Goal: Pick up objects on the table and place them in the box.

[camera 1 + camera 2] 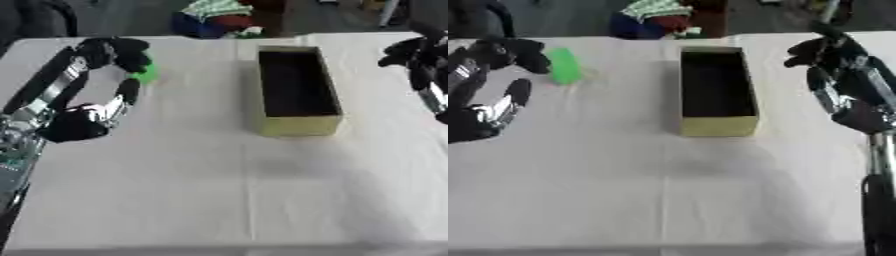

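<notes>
Small green object on the white table's far left; open, dark-lined yellow box mid-table, well apart.

Open-topped yellow cardboard box is standing mid-counter; white cloth-covered counter is lying bare in front and either side.

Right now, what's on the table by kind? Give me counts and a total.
Green plastic objects: 1, the bright green plastic piece beside the left hand.
Boxes: 1, the open yellow-green cardboard box, mid-table.
Total: 2.
</notes>
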Controlling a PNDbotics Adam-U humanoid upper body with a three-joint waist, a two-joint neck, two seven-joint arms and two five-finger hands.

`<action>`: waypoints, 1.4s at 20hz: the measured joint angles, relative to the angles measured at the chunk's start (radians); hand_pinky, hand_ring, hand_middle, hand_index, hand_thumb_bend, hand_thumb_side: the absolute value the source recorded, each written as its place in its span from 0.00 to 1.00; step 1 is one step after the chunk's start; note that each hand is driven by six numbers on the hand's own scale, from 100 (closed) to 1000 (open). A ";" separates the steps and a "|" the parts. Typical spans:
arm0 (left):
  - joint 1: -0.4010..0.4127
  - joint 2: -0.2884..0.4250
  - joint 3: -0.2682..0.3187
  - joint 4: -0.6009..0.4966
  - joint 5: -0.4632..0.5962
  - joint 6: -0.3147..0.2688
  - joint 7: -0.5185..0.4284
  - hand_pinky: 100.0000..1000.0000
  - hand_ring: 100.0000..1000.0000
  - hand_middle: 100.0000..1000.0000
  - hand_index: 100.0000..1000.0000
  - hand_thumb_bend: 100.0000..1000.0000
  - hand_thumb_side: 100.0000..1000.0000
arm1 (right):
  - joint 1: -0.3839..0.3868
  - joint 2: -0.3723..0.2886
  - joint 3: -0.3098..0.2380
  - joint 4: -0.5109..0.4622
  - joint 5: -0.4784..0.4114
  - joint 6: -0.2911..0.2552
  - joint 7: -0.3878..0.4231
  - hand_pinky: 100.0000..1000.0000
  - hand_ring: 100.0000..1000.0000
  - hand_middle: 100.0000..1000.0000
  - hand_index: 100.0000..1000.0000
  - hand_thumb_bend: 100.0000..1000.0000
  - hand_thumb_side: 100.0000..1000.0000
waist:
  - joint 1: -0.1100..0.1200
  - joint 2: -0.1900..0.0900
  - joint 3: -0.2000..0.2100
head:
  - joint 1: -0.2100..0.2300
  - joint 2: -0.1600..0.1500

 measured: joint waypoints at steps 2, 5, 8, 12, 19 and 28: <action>0.000 0.000 0.000 0.000 0.000 0.000 0.000 0.67 0.64 0.64 0.87 0.00 0.57 | 0.000 0.000 0.000 0.000 0.000 0.000 0.000 0.82 0.70 0.70 1.00 0.00 0.42 | 0.001 0.000 -0.001 | 0.000 0.000; 0.000 0.000 0.000 0.000 0.000 0.000 0.000 0.67 0.64 0.64 0.87 0.00 0.57 | 0.000 0.000 0.000 0.000 0.001 0.000 0.000 0.82 0.70 0.70 1.00 0.00 0.42 | 0.003 -0.001 -0.001 | 0.000 0.000; 0.000 0.000 0.000 0.000 0.000 0.000 0.000 0.67 0.64 0.64 0.87 0.00 0.56 | 0.000 0.000 0.000 -0.001 0.001 0.001 -0.001 0.82 0.70 0.70 1.00 0.00 0.42 | 0.003 -0.005 -0.002 | 0.000 0.000; 0.000 0.000 0.000 0.000 0.001 -0.001 0.001 0.67 0.64 0.64 0.87 0.00 0.56 | 0.000 0.000 0.000 -0.003 0.001 0.002 -0.002 0.82 0.70 0.70 1.00 0.00 0.41 | 0.002 -0.006 -0.002 | 0.000 0.000; -0.020 0.027 0.018 0.000 -0.020 0.023 0.006 0.69 0.68 0.68 0.89 0.00 0.49 | 0.000 0.006 0.000 -0.003 0.002 0.002 -0.002 0.82 0.70 0.70 1.00 0.00 0.41 | -0.001 -0.008 -0.002 | 0.000 0.000; -0.203 0.220 0.099 0.173 -0.100 0.149 0.089 0.68 0.66 0.67 0.89 0.00 0.37 | 0.002 0.006 0.004 -0.002 0.002 0.001 -0.002 0.82 0.70 0.70 1.00 0.00 0.41 | 0.000 -0.019 -0.011 | 0.005 0.000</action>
